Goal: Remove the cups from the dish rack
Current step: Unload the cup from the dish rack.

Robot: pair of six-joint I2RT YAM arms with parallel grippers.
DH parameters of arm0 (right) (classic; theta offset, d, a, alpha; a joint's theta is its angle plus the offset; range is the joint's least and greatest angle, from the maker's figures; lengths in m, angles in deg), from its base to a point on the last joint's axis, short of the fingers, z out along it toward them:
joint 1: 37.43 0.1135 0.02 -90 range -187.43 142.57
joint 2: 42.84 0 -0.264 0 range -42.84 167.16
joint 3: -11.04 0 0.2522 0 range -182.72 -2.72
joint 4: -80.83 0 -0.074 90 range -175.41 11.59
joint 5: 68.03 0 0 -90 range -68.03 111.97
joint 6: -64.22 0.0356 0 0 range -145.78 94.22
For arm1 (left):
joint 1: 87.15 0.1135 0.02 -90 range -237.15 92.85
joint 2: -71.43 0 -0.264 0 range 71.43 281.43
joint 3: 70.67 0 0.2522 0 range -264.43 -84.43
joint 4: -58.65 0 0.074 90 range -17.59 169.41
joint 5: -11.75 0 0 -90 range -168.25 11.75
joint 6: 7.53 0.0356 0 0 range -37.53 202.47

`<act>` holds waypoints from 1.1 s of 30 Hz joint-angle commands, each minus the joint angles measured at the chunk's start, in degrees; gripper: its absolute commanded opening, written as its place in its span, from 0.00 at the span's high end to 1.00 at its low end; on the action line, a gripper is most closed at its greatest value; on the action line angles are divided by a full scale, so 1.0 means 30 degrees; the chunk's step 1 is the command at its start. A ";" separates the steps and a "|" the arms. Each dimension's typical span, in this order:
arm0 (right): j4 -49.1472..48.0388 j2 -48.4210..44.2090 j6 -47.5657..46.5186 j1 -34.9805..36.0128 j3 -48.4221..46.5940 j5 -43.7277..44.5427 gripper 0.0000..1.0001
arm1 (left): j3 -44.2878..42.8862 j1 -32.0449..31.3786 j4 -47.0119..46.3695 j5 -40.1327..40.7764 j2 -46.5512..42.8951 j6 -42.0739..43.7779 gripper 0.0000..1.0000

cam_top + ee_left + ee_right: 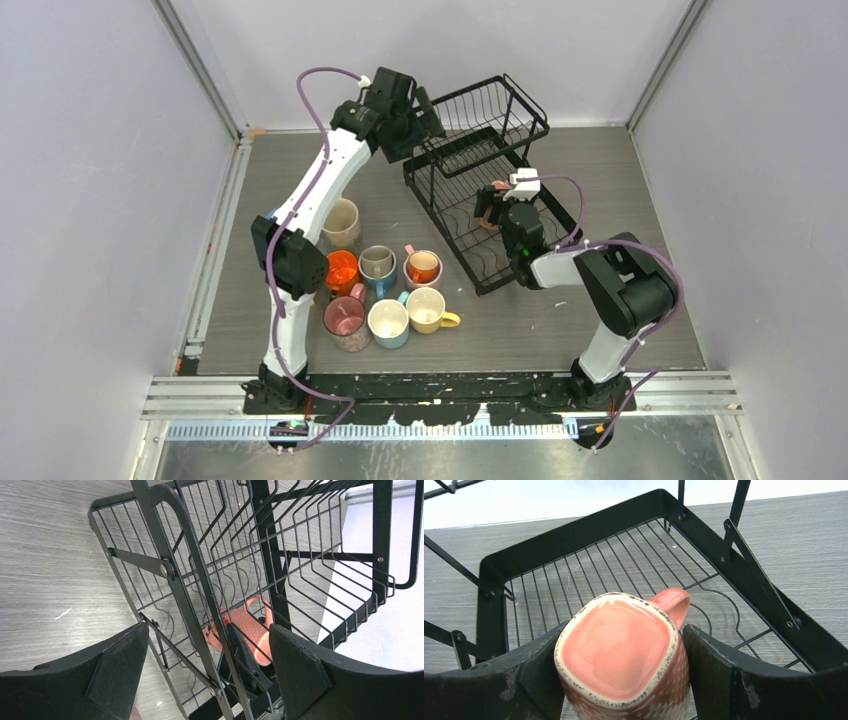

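The black wire dish rack (452,160) stands at the back middle of the table. A salmon cup (619,645) sits base-up in the lower tray (574,535), and my right gripper (621,660) is shut on its sides, handle pointing away. From above, the right gripper (493,208) is low inside the tray. My left gripper (210,652) is open at the rack's upper left corner. Its fingers (120,665) straddle a frame bar (172,570) without touching it. The same salmon cup (252,630) shows through the wires.
Several cups stand grouped on the table left of the rack: beige (341,222), orange (341,268), grey-blue (377,263), pink with an orange inside (422,266), pink (346,318), light blue (388,322) and yellow (428,308). White walls close in the sides and back.
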 commanded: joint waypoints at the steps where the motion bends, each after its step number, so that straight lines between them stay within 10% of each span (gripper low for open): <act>1: -0.1174 -0.1763 0.0419 0.0284 -0.0105 0.0707 0.66 | -0.0701 0.0260 -0.0613 -0.0178 -0.1055 0.0618 0.08; 17: 0.4978 -0.5764 0.2674 0.0811 -0.0382 0.3479 0.73 | 0.1730 0.0677 -0.2431 -0.1442 -0.4072 0.1471 0.05; 33: 1.5457 -1.2119 0.6426 0.0816 -0.2052 0.3210 0.77 | 1.0587 0.0766 -0.6710 -0.4187 -1.1162 0.0020 0.06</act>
